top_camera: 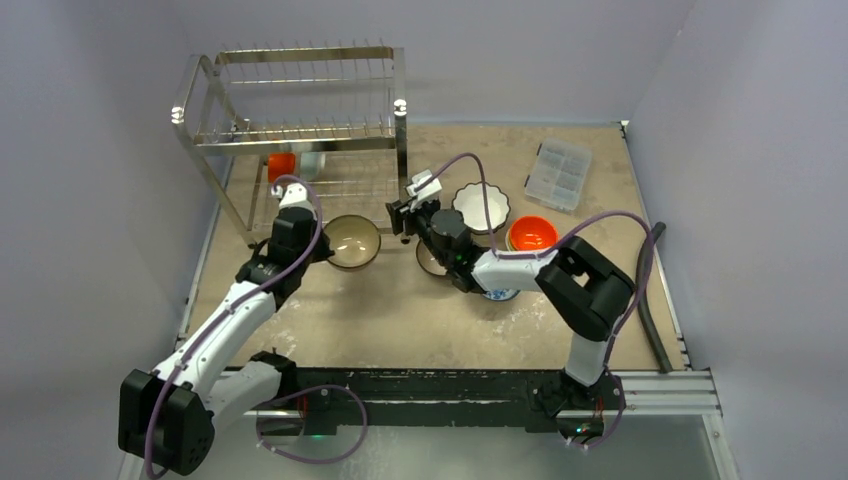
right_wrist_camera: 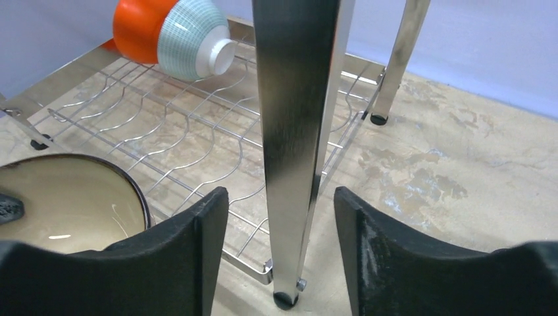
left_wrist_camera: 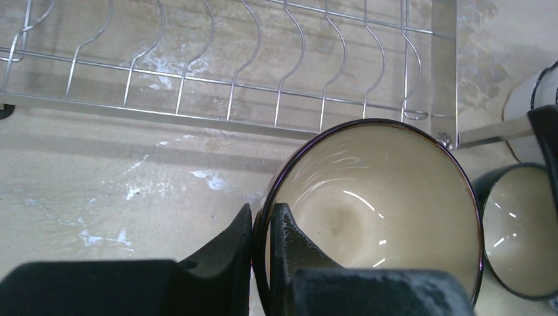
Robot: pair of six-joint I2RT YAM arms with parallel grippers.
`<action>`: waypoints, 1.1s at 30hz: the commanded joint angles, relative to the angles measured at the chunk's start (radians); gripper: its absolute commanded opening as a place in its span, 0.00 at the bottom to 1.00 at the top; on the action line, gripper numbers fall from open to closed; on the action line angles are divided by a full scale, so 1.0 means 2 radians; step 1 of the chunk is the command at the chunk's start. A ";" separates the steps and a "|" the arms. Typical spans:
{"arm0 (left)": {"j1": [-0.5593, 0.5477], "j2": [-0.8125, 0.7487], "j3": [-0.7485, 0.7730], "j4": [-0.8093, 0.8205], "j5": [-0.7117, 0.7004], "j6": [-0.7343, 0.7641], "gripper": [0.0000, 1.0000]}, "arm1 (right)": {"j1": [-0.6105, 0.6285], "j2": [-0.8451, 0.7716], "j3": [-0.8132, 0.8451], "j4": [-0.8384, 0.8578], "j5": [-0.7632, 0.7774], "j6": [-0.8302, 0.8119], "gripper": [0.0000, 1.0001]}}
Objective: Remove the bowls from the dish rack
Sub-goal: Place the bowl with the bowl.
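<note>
Beside the dish rack [top_camera: 300,53], the left gripper [left_wrist_camera: 262,217] pinches the tan bowl's [left_wrist_camera: 368,217] rim. The right gripper [right_wrist_camera: 281,204] stands open and empty, facing the rack's front leg [right_wrist_camera: 296,99].

Tan table [top_camera: 400,320], dish rack [top_camera: 399,140] (back left), white bowl [top_camera: 481,206], orange bowl [top_camera: 531,233], box [top_camera: 559,174]

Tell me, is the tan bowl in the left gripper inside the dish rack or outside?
Outside. The left gripper pinches the tan bowl by its rim, in front of the lower tier of the dish rack.
</note>
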 commanded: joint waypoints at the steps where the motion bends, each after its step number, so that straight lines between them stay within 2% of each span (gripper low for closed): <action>1: 0.000 -0.027 0.014 0.037 0.038 -0.009 0.00 | -0.001 -0.050 -0.007 -0.023 -0.012 0.014 0.68; 7: -0.004 -0.032 0.019 0.036 0.083 0.005 0.00 | 0.000 -0.103 -0.024 -0.080 -0.029 0.037 0.81; 12: -0.036 -0.029 0.031 0.025 0.089 0.020 0.00 | 0.001 -0.162 -0.031 -0.171 -0.067 0.053 0.88; 18: -0.105 -0.006 0.057 0.018 0.063 0.032 0.00 | 0.001 -0.255 -0.067 -0.273 -0.087 0.064 0.91; 25: -0.128 0.008 0.065 0.059 0.074 0.029 0.00 | 0.000 -0.341 -0.084 -0.381 -0.094 0.077 0.93; 33: -0.184 0.070 0.092 0.126 0.051 0.034 0.00 | -0.001 -0.408 -0.117 -0.403 -0.053 0.092 0.95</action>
